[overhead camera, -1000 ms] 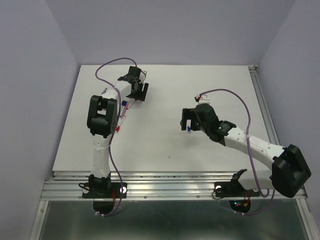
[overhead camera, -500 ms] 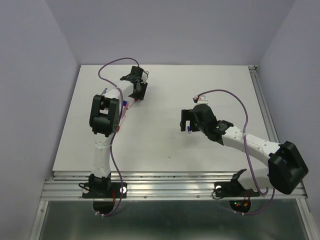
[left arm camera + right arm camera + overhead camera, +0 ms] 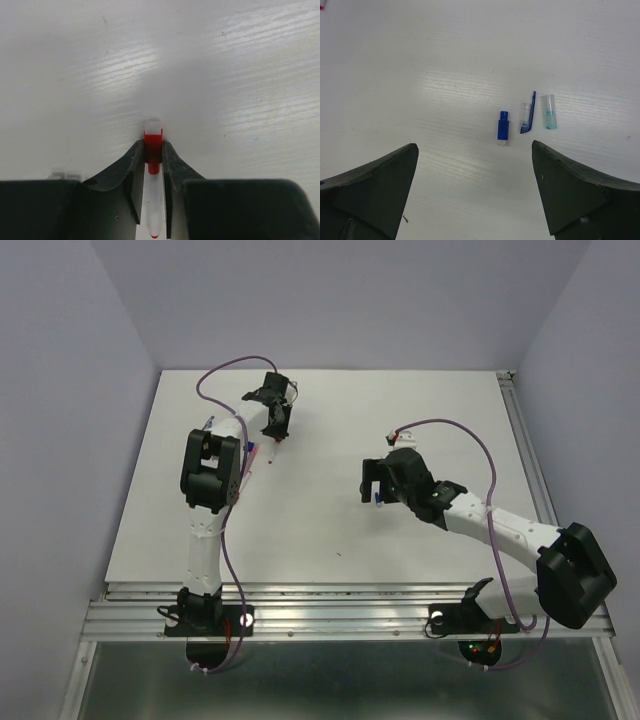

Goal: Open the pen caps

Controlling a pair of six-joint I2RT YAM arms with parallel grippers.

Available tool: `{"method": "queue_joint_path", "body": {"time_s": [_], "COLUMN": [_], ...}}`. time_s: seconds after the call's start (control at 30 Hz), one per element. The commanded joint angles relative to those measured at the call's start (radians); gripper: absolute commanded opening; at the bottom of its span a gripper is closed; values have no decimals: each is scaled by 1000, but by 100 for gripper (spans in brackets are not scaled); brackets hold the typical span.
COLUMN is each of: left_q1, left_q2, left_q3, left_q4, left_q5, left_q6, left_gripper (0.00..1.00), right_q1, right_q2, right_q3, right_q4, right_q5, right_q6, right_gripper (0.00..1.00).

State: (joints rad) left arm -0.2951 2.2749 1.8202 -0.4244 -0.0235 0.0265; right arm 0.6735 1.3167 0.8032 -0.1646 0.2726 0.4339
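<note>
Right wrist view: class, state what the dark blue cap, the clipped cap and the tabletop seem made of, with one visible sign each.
Dark blue cap: probably opaque moulded plastic; colour is solid and even. Clipped cap: probably clear plastic; the table shows through it. Tabletop: white, semi-gloss, perhaps painted or laminated board; faint grain lines catch glare.

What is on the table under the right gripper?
Below the open right gripper lie a short dark blue plastic cap, a clear cap with blue clip and a light-blue-tinted clear tube. The fingers hide the table at both sides.
</note>
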Motion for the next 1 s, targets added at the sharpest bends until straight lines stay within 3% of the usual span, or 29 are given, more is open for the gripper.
{"method": "queue_joint_path", "body": {"time_s": [0.0, 0.3, 0.6, 0.8, 0.97], "left_q1": [-7, -58, -268, -364, -395], "left_q2": [-63, -432, -830, -968, -991], "left_q3": [8, -278, -695, -820, -832], "left_q4": [-19, 125, 285, 328, 329], "left_q5": [-10, -58, -173, -229, -268], "left_q6": [-94, -435, -808, -933, -936], "left_gripper": [0, 0, 0, 0, 0], "right_q1": [-8, -6, -5, 5, 15], "right_q2": [-34, -109, -15, 44, 96], "right_q3": [4, -32, 25, 57, 77], "right_q4": [23, 74, 295, 352, 431], "right_q5": [-18, -225, -579, -610, -694], "right_q6": [-6, 41, 184, 242, 282], "right_gripper": [100, 100, 100, 100, 98]}}
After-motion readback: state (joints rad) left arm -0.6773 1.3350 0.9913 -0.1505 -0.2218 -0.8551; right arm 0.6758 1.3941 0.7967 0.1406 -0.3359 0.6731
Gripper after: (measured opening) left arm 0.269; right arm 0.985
